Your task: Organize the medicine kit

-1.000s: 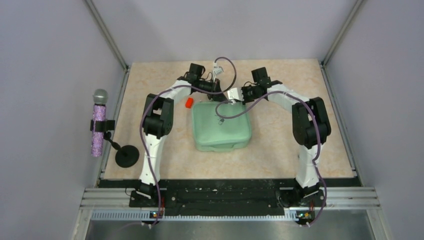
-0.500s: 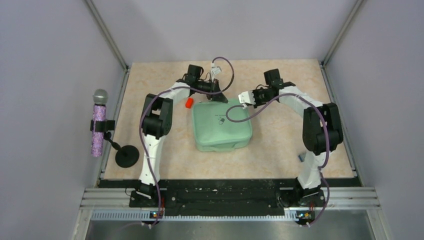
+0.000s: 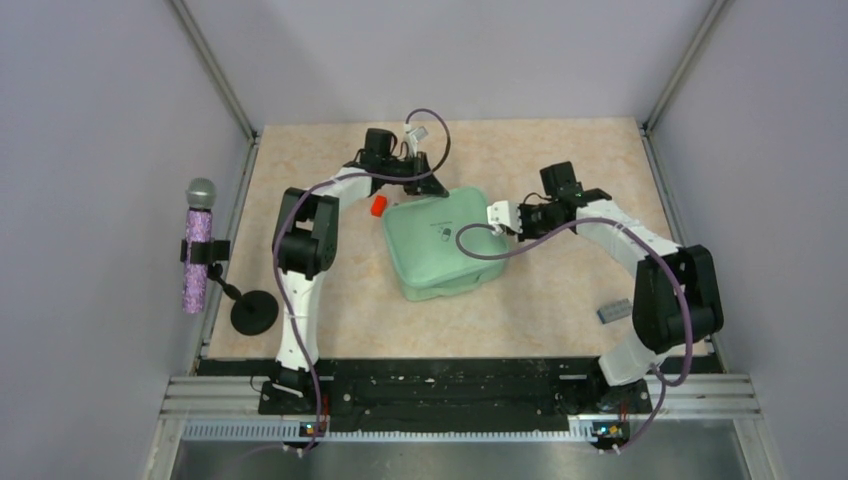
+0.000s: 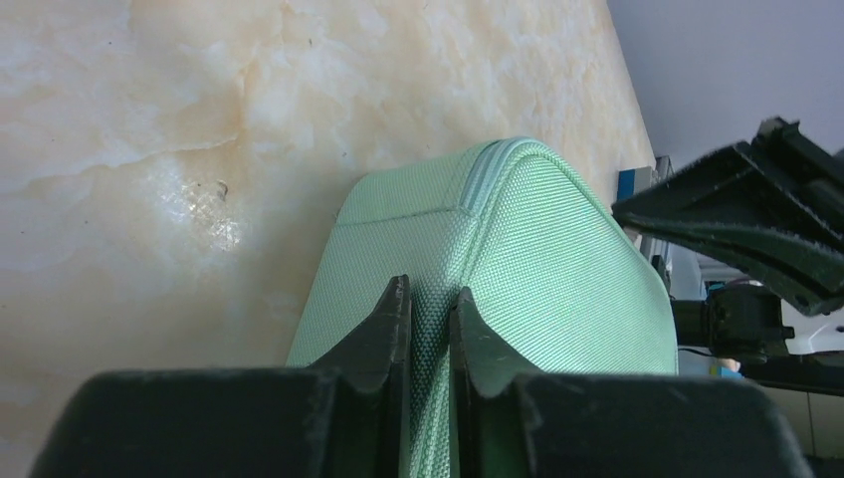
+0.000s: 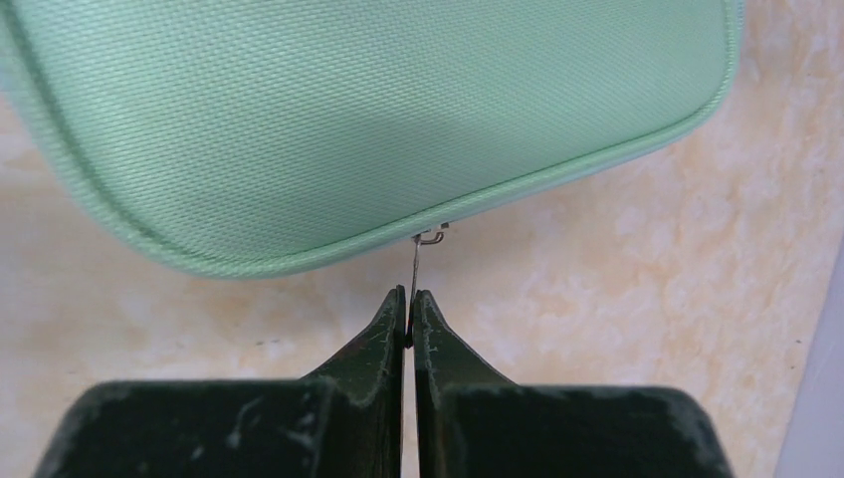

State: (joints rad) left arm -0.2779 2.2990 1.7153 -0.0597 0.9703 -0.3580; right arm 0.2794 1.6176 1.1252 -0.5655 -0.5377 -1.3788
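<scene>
The mint green medicine kit case [image 3: 445,245] lies closed mid-table, slightly rotated. My left gripper [image 3: 428,188] is at the middle of its far edge, shut on the case's fabric edge [image 4: 430,329]. My right gripper [image 3: 497,217] is at the case's right side, shut on the thin metal zipper pull [image 5: 414,269], which hangs from the case's seam [image 5: 430,237]. The case fills the top of the right wrist view [image 5: 368,110]. A small red object [image 3: 378,206] lies on the table just left of the case.
A small grey-blue item [image 3: 611,312] lies on the table at the right, near my right arm's base link. A microphone on a black stand [image 3: 200,250] stands just inside the left wall. The beige tabletop [image 3: 560,290] is walled on three sides.
My right gripper has moved right and nearer along the case's edge, from the far corner to the right side, with the zipper pull. The case has turned slightly. My left gripper has shifted a little left.
</scene>
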